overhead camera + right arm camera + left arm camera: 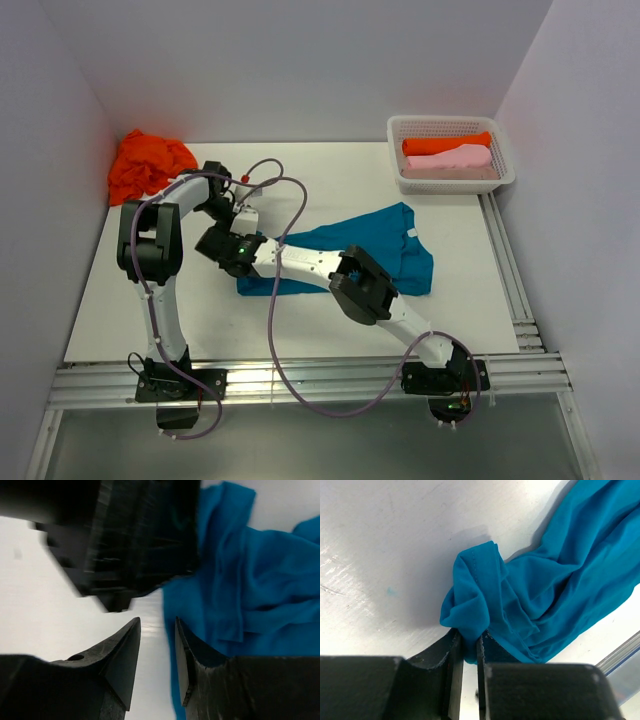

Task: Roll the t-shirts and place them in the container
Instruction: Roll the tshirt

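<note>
No text, labels, brands, numbers or signs can be read in any view.

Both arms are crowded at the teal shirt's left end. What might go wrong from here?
1. The left end effector pinches only a small bunched fold of the teal t-shirt; a pull may slip it free.
2. The right end effector stands open close beside the left arm's wrist; they may collide.
3. The purple cable crosses the shirt and might snag.
</note>
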